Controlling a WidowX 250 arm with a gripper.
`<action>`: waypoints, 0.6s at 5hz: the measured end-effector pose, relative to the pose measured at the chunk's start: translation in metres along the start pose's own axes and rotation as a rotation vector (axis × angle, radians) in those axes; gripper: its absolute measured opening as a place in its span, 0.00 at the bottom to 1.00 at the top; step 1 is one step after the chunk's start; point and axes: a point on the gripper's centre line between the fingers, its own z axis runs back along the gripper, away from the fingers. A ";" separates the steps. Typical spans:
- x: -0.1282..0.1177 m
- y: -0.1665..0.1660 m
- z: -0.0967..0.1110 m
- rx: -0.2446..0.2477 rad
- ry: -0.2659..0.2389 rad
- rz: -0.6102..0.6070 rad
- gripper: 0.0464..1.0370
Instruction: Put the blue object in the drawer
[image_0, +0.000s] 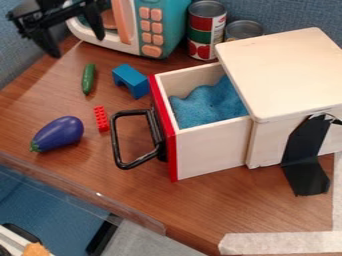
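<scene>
One claw (76, 46) is spread wide at upper left. Blue block (132, 80) is seated on table (133, 190), just beside pulled-out drawer (210, 155).

Wood, cloth and shine around my claw
I see pale, smooth, matt wood in the box (287, 75), glossy metal in the drawer handle (117, 142), spongy or clothlike roughness in the blue lining (208, 106), glossy plastic on the eggplant (59, 134), and what seems matt painted wood in the blue block (133, 82).
</scene>
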 end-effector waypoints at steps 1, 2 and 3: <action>0.023 -0.007 -0.004 -0.032 -0.071 0.207 0.96; 0.042 -0.007 -0.012 -0.034 -0.142 0.389 0.96; 0.053 -0.014 -0.026 0.007 -0.166 0.486 0.96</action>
